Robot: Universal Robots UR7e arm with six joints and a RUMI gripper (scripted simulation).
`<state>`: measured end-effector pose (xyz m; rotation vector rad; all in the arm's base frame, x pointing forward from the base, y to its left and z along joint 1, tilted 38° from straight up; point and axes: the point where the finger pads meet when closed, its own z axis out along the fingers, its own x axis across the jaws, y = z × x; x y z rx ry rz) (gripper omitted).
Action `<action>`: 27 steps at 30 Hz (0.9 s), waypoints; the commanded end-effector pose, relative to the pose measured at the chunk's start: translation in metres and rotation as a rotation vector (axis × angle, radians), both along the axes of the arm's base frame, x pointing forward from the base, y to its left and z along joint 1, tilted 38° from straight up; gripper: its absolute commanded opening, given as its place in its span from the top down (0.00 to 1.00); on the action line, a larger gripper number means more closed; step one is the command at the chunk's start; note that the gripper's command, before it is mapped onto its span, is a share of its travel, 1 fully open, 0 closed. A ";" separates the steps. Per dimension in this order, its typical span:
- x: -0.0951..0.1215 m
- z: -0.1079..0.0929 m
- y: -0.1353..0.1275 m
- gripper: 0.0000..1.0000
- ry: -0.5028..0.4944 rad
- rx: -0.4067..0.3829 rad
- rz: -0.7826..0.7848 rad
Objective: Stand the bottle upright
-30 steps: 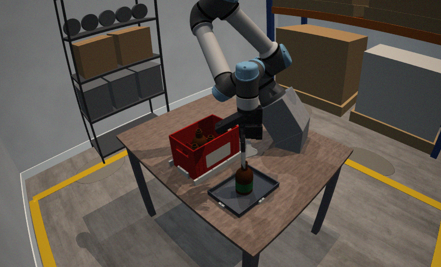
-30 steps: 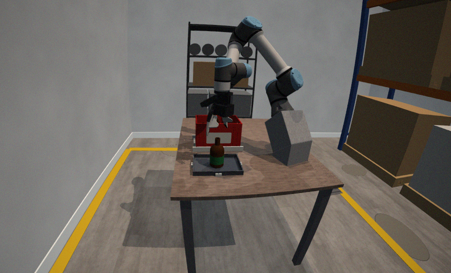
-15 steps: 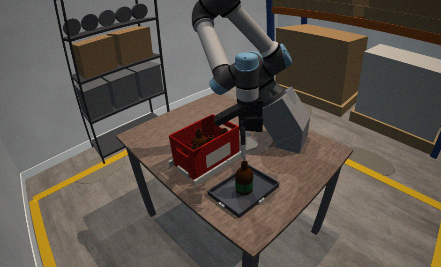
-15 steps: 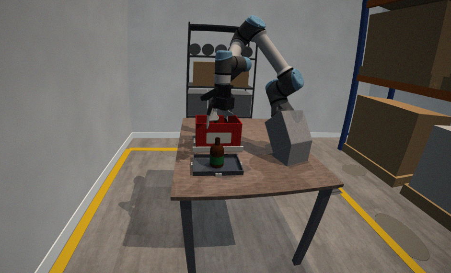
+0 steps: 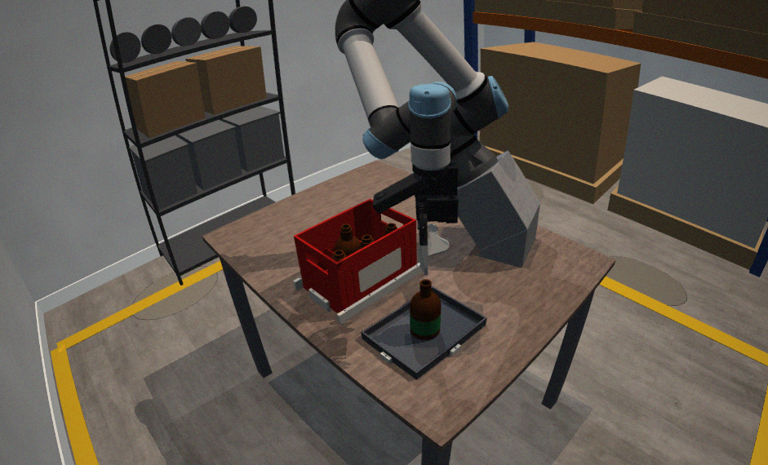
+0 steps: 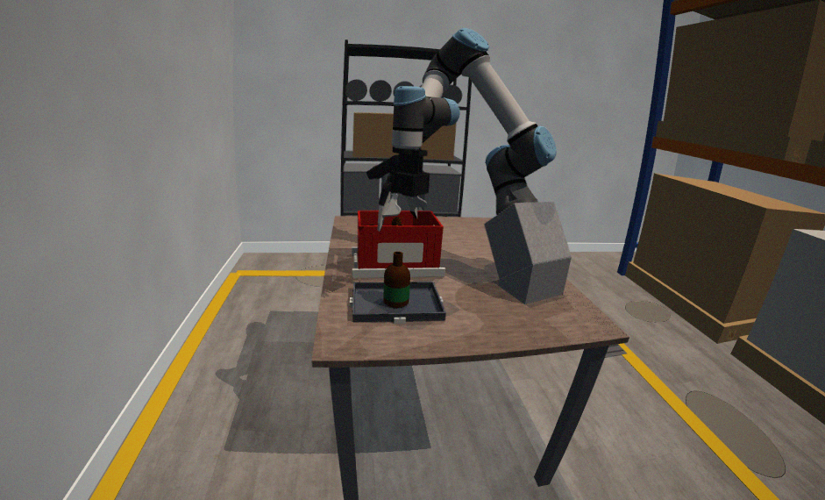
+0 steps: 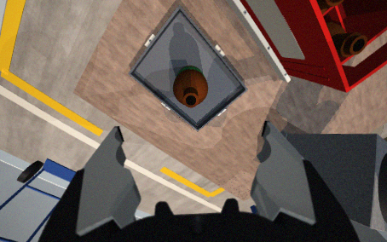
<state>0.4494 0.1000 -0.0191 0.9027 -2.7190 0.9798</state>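
One brown bottle (image 5: 424,308), green-banded, no readable writing, stands upright in the tray (image 5: 463,327). Four bottle tops (image 5: 346,231) show in the crate (image 5: 329,271) beside the tray. Tool (image 7: 192,170) above the tray, jaws wide apart, empty.

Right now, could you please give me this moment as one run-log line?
bottle: upright on tray | gripper: open, empty, above tray | crate: other bottles inside

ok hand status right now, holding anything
Hand: open, holding nothing; the brown bottle stands on the tray below it.
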 end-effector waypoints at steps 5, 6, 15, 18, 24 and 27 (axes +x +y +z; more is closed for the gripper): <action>0.000 0.001 0.002 1.00 0.000 0.001 0.001; 0.000 0.001 0.002 1.00 -0.001 0.001 0.001; 0.000 0.001 0.002 1.00 -0.001 0.001 0.001; 0.000 0.001 0.002 1.00 -0.001 0.001 0.001; 0.000 0.001 0.002 1.00 -0.001 0.001 0.001; 0.000 0.001 0.002 1.00 -0.001 0.001 0.001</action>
